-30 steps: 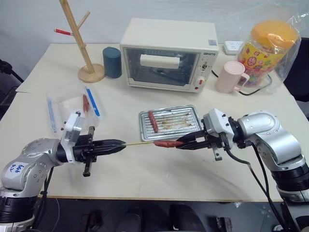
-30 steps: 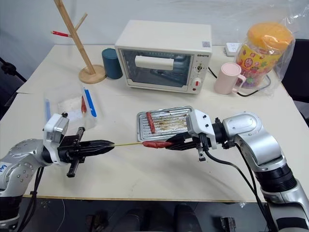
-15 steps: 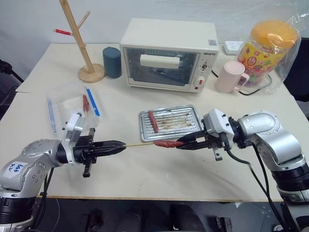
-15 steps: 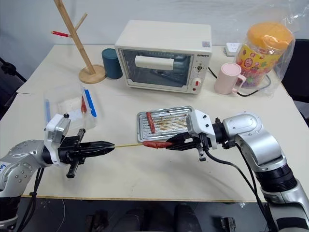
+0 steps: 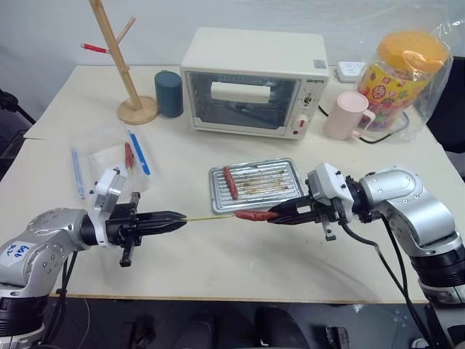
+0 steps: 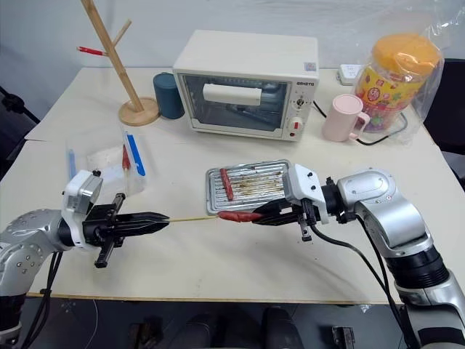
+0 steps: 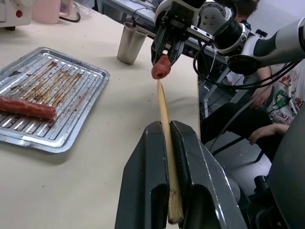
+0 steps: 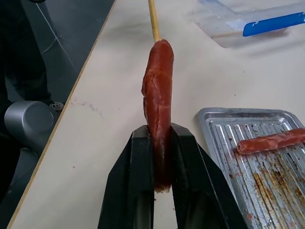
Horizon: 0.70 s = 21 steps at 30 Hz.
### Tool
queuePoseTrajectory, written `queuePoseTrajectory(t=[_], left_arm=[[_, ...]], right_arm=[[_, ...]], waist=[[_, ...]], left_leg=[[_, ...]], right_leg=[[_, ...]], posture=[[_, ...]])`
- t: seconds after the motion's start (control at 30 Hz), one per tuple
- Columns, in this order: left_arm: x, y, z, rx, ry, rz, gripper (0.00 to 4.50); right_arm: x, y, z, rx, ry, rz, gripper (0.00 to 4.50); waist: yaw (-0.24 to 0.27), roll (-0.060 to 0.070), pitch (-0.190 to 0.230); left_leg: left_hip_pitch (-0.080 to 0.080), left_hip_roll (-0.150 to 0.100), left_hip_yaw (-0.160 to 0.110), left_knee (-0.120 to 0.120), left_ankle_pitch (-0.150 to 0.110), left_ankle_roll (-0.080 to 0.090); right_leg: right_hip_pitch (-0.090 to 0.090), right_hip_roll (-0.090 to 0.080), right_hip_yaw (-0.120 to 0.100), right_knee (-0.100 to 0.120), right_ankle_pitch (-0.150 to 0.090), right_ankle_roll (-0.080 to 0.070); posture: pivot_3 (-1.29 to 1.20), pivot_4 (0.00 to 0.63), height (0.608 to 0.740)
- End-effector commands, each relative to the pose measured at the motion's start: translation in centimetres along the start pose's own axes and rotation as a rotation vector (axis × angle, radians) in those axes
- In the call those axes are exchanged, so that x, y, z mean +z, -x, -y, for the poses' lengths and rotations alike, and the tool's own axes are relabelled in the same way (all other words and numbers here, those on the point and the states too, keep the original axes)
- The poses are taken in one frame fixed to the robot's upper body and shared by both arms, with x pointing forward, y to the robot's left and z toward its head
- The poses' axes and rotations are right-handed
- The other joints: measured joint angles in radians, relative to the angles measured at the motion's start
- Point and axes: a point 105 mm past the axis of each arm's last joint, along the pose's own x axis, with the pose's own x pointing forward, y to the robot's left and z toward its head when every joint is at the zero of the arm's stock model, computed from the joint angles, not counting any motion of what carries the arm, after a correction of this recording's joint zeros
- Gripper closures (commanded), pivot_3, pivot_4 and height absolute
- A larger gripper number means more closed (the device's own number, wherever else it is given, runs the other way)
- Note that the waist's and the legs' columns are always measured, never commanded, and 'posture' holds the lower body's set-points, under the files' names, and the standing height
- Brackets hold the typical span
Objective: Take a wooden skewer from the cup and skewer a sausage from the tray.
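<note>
L gripper [image 5: 178,217], lower left of head frame, clenched on butt of wooden skewer [image 5: 207,215]; stick runs level toward frame centre. R gripper [image 5: 272,217], centre-right, clamped on rear end of sausage [image 5: 251,215], held in air just off the near rim of tray [image 5: 256,199] at frame centre. Skewer tip meets sausage's free end; wrist views show contact, depth of entry cannot tell. Step in hand, as I judge: drive the point in along the long axis. To do well: keep stick and sausage collinear, push slow and straight, R grip firm so the meat doesn't slip back or bend; an off-axis tip would prob. break out the side. Thin stick may flex, so feed w/o side load. Cup [image 7: 130,43] near table edge, upper middle of L wrist view. Second sausage [image 5: 230,182] lies in tray, left part. Around: toaster oven [image 5: 251,80] top centre, pink mug [image 5: 346,115] upper right, teal cylinder [image 5: 168,93] and wooden rack [image 5: 120,58] upper left, clear box [image 5: 109,163] mid left. Nothing but stick and sausage lies between the grippers.
</note>
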Motion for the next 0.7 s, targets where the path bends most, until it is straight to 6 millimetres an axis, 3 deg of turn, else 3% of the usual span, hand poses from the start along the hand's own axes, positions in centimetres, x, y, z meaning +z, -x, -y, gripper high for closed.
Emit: queuePoseTrajectory(t=[0.03,0.7], left_arm=[[0.81,0.04,0.54,-0.018,-0.032,0.015,4.50],[0.89,-0.88,0.22,-0.038,-0.044,0.038,4.50]], right_arm=[[0.63,0.56,0.03,-0.015,0.031,0.008,4.18],[0.85,-0.08,-0.10,0.004,0.039,0.021,4.18]], waist=[[0.000,0.000,0.000],[0.000,0.000,0.000]], left_leg=[[0.000,0.000,0.000,0.000,0.000,0.000],[0.000,0.000,0.000,0.000,0.000,0.000]], right_leg=[[0.000,0.000,0.000,0.000,0.000,0.000],[0.000,0.000,0.000,0.000,0.000,0.000]], posture=[[0.00,0.150,0.740],[0.00,0.150,0.740]])
